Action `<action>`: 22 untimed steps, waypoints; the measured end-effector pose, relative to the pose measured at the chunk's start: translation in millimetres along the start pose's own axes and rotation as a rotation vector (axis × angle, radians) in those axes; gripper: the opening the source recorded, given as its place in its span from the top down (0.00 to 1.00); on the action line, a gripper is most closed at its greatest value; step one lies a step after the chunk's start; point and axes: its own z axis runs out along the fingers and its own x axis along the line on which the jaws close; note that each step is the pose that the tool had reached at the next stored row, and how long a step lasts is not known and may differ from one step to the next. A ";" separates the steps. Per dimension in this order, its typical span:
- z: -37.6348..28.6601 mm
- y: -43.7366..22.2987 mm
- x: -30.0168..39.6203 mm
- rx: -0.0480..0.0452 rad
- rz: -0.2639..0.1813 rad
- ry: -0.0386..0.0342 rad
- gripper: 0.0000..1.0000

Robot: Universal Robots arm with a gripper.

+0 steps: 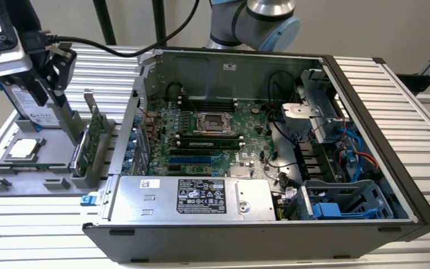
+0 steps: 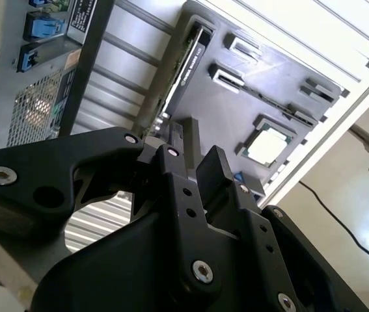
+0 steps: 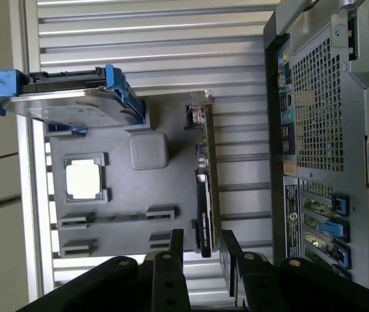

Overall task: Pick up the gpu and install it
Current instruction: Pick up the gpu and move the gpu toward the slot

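The gpu (image 1: 89, 141) stands on its long edge in a slot of the grey parts holder (image 1: 20, 182), at the exterior view's left of the open computer case (image 1: 275, 140). Its green board and silver bracket show there. In both wrist views I see the gpu (image 3: 204, 188) edge-on (image 2: 185, 62). My gripper (image 1: 53, 100) hangs above the holder, open, with nothing between its fingers. Its two black fingers (image 3: 176, 250) stand on either side of the card's line, apart from it. In the second wrist view the gripper (image 2: 200, 146) sits short of the card.
A silver hard drive with blue rails (image 3: 67, 104) stands upright in the holder beside my gripper. A CPU (image 3: 83, 179) lies flat in a holder pocket. Inside the case are the motherboard (image 1: 208, 140), cables and a power supply (image 1: 192, 196). The slatted metal table (image 1: 394, 101) runs all around.
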 end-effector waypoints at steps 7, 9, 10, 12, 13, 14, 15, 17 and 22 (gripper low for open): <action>3.0 -0.1 0.0 0.0000 0.000 0.0000 0.00; 3.8 -0.2 0.0 0.0000 0.000 0.0000 0.00; 4.3 -0.2 0.0 0.0000 0.000 0.0000 0.00; 5.2 -0.3 0.0 0.0000 0.000 0.0000 0.00; 5.6 -0.3 0.0 0.0000 0.000 0.0000 0.00; 6.1 -0.3 0.0 0.0000 0.000 0.0000 0.00; 6.5 -0.3 0.0 0.0000 0.000 0.0000 0.00; 7.4 -0.4 0.0 0.0000 0.000 0.0000 0.00; 9.7 -0.5 0.0 0.0000 0.000 0.0000 0.00</action>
